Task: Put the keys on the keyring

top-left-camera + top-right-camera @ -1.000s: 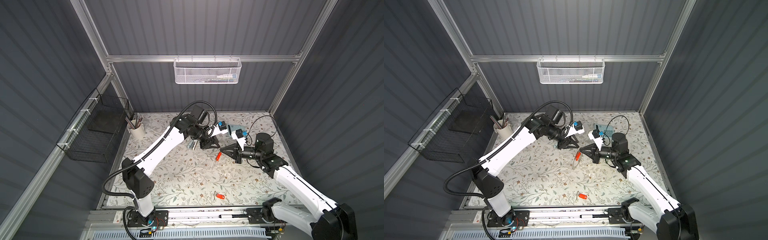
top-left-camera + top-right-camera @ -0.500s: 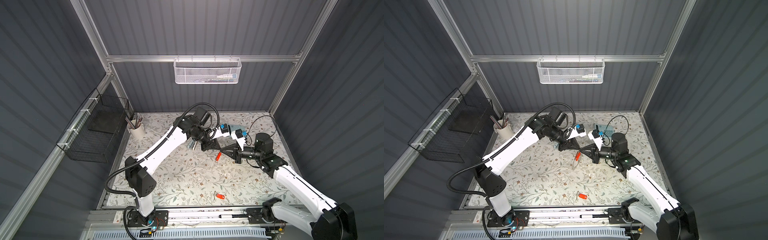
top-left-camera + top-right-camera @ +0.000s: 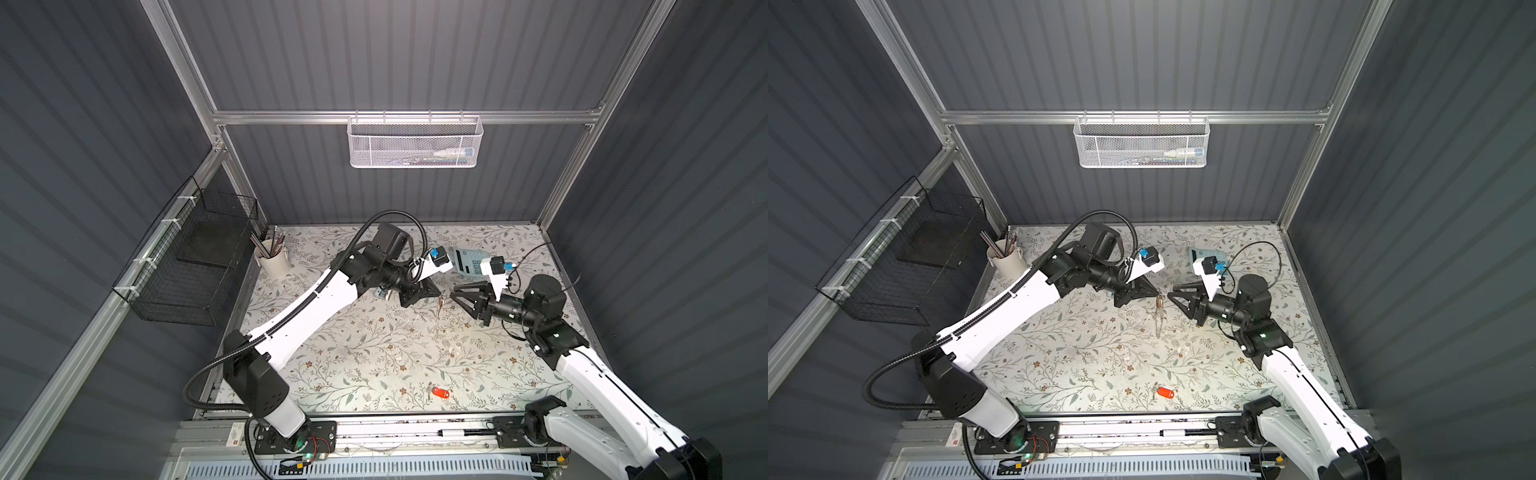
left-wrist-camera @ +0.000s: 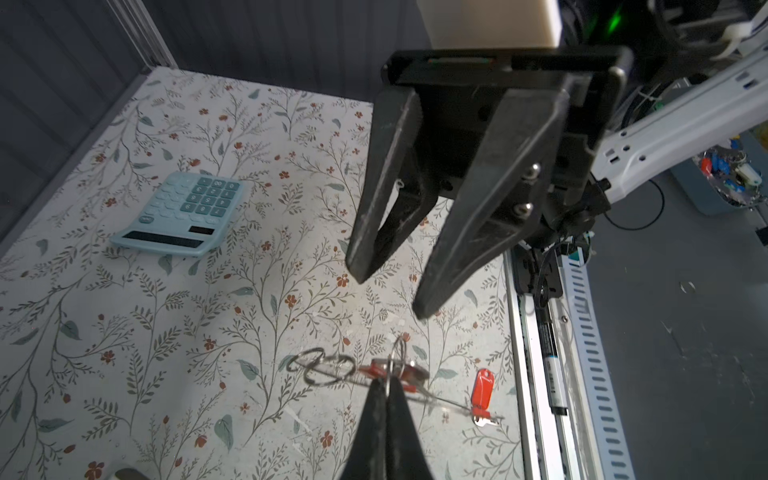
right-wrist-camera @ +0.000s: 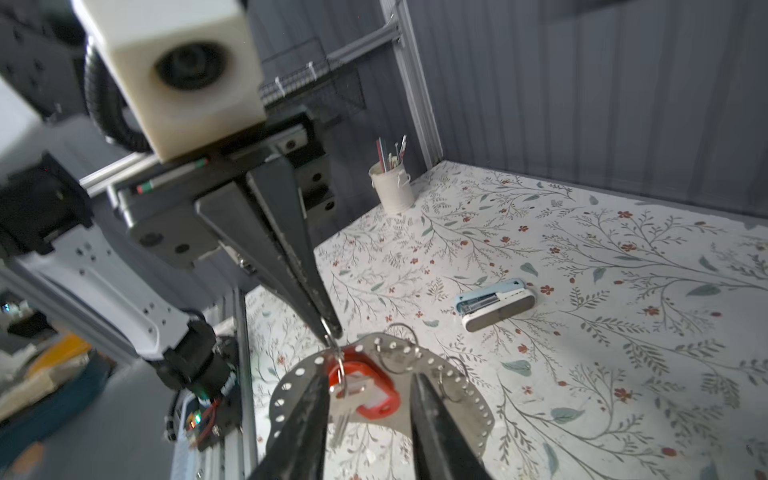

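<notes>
Left gripper (image 5: pixel 330 332): clamps on what looks like the small ring (image 5: pixel 338 361) tying one red key (image 5: pixel 374 399) to the keyring (image 5: pixel 399 347), dangles both long-axis-down just beside the half-open, empty right gripper (image 4: pixel 390 293), leaves the other key (image 3: pixel 440 392) by the front edge, nearer the right arm.

Soft, even light from overhead fills the dark-walled cell. The floral tabletop (image 3: pixel 374 353) is brightest along its near edge, and both arms cast faint, diffuse shadows on it. In both top views the frame posts splay outward toward the edges, and the keyring (image 3: pixel 439 305) is only a thin smear. In the right wrist view the left gripper (image 5: pixel 330 332) and the camera housing (image 5: pixel 178 70), close to the lens, are soft.
</notes>
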Controlling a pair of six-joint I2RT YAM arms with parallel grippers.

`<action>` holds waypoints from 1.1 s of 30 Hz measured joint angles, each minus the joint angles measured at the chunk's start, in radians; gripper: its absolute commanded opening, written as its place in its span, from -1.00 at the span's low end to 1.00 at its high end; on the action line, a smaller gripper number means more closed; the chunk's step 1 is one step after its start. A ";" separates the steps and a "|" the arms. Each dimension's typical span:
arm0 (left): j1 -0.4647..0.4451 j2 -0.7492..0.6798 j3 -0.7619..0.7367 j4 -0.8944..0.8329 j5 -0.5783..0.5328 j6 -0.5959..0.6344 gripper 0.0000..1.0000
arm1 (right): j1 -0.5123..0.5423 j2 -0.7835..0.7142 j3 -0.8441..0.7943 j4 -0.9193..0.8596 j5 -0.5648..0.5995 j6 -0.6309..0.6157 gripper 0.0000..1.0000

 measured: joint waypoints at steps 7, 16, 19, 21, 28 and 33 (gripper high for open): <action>0.000 -0.127 -0.245 0.359 0.013 -0.187 -1.00 | -0.021 -0.022 0.012 -0.018 0.021 0.067 -0.01; -0.025 -0.149 -0.463 0.766 0.000 -0.411 -1.00 | -0.022 -0.002 0.047 -0.036 0.000 0.105 0.09; -0.043 -0.151 -0.516 0.893 -0.021 -0.470 -1.00 | -0.022 0.004 0.059 -0.039 -0.004 0.109 0.05; -0.052 -0.151 -0.550 0.971 -0.040 -0.510 -1.00 | -0.023 0.013 0.064 -0.039 -0.006 0.113 -0.03; -0.063 -0.150 -0.616 1.157 -0.098 -0.624 -1.00 | -0.037 0.048 0.077 -0.031 -0.036 0.149 -0.20; -0.063 -0.150 -0.647 1.258 -0.137 -0.685 -1.00 | -0.065 0.048 0.077 -0.014 -0.046 0.186 -0.19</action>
